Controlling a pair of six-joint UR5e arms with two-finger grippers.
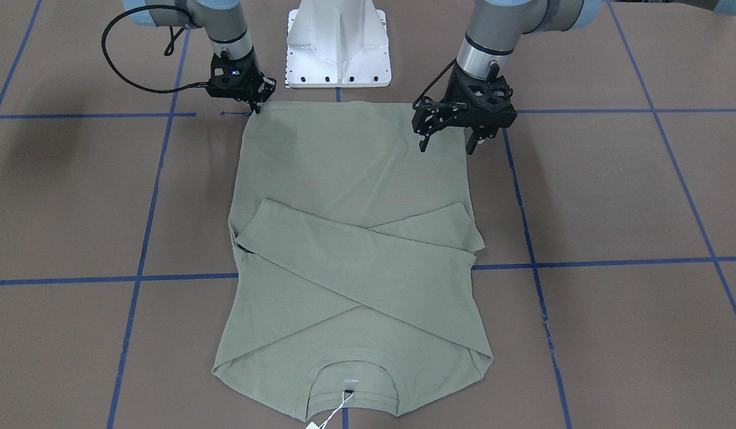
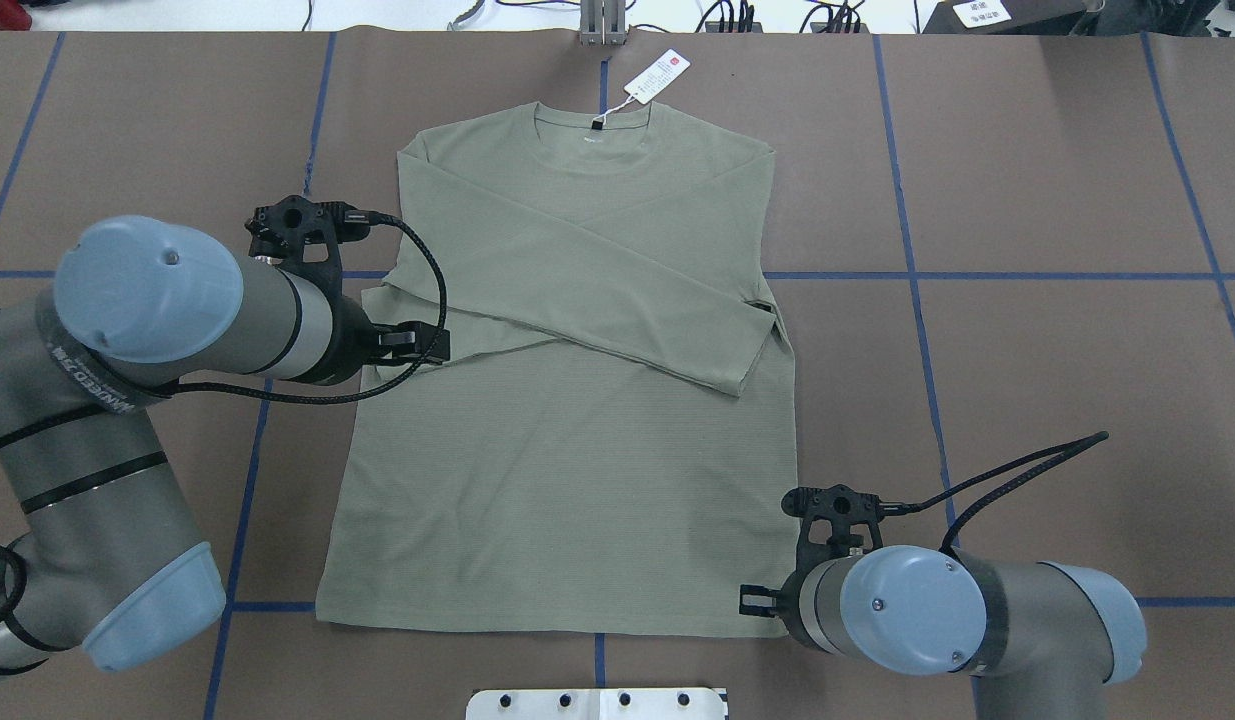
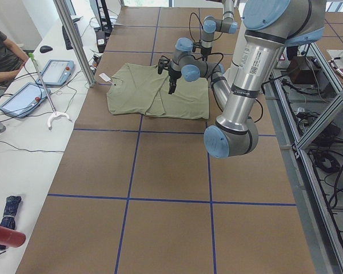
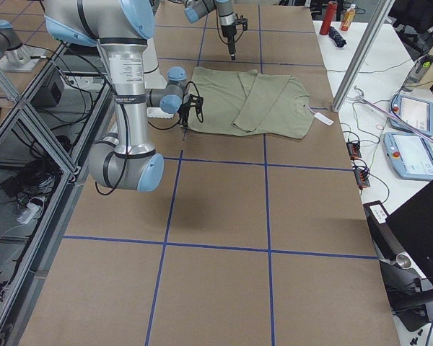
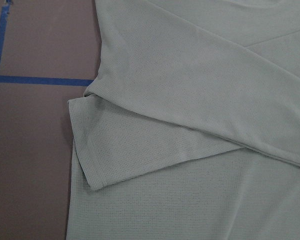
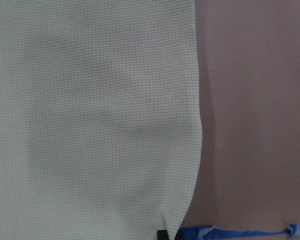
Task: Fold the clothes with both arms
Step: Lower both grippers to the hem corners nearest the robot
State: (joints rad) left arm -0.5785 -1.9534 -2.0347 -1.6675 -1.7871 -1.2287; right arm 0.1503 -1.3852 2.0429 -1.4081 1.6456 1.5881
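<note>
- Your sage-green long-sleeved knit shirt (image 1: 344,161) lies flat on the brown paper-covered table (image 1: 612,196), with its sleeves crossed over the chest.
- Your black two-finger left gripper (image 1: 446,148) hangs above the shirt's side edge, spread wide and holding nothing.
- Your black right gripper (image 1: 257,109) is closed on a hem corner, pinching the cloth.

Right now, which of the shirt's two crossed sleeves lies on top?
The sleeve whose cuff ends towards the robot's right side: it runs unbroken across the shirt, while the other sleeve passes under it.
</note>
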